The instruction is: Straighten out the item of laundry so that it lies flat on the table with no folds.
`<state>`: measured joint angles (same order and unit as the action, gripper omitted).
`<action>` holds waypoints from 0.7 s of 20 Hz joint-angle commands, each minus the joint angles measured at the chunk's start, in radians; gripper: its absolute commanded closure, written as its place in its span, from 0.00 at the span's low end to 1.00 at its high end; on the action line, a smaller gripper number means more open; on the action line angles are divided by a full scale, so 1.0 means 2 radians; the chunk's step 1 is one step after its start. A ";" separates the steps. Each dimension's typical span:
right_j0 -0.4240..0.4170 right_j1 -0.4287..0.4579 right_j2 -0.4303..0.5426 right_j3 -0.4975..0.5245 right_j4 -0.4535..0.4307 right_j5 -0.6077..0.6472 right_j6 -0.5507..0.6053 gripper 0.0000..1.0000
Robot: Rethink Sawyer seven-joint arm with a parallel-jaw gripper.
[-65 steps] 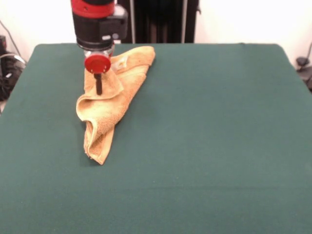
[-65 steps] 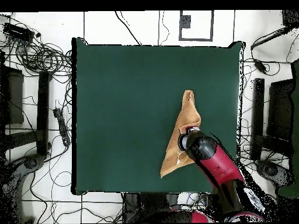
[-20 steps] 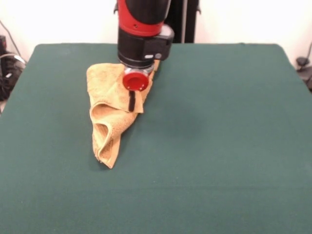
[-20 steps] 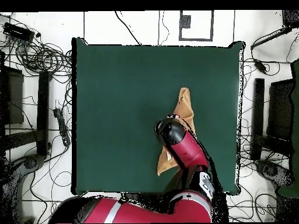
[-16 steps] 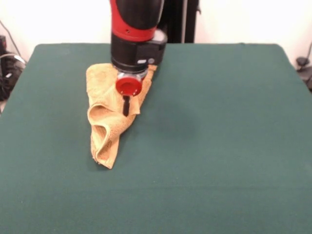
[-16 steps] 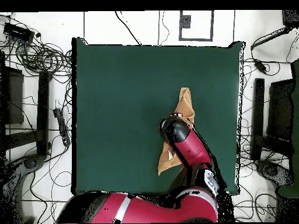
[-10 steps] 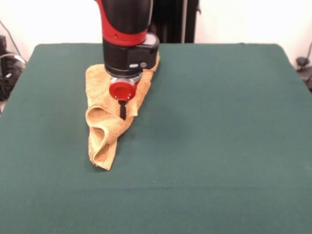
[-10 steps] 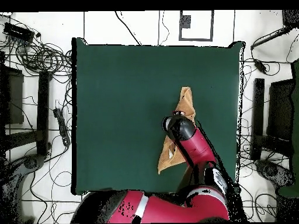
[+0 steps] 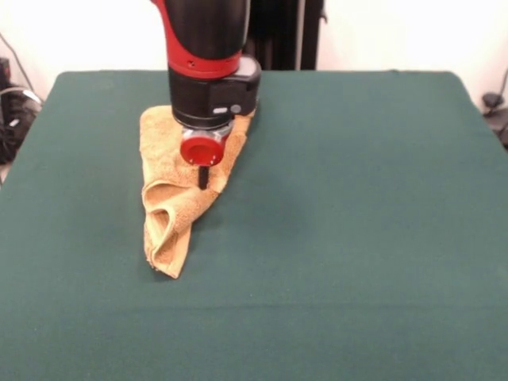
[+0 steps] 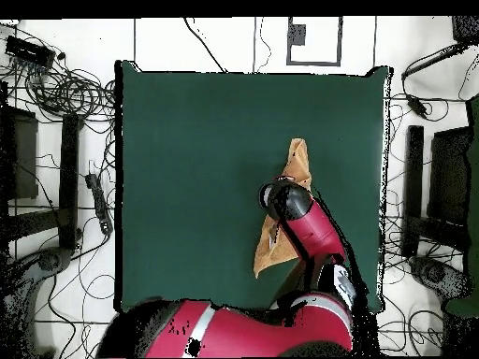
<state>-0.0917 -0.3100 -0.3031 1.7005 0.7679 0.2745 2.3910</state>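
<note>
My arm hides the far part of the folded towel (image 9: pixel 171 214) on the desk (image 9: pixel 357 198); whether my jaws (image 9: pixel 202 178) grip it, I cannot tell.

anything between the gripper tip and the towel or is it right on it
Nothing lies between them. In the front view the gripper comes down onto the folded towel with no gap showing. The overhead view hides that spot under the arm.

Even, bright light; a soft shadow falls on the table (image 9: pixel 333 238) right of the towel (image 9: pixel 171 214).
</note>
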 commanded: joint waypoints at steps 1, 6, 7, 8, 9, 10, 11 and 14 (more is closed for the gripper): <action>0.028 0.051 0.106 -0.050 0.107 -0.020 0.217 1.00; 0.092 0.074 0.041 -0.086 0.154 0.023 0.328 1.00; 0.104 0.081 0.025 -0.095 0.155 0.033 0.346 1.00; 0.114 0.089 0.010 -0.105 0.155 0.044 0.366 1.00; 0.117 0.089 0.001 -0.111 0.151 0.057 0.381 1.00; 0.119 0.090 -0.007 -0.116 0.148 0.070 0.395 1.00; 0.122 0.091 -0.016 -0.122 0.144 0.082 0.410 1.00; 0.127 0.088 -0.043 -0.138 0.120 0.132 0.446 1.00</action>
<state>0.0863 -0.2099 -0.4327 1.5987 0.9844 0.3077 2.7759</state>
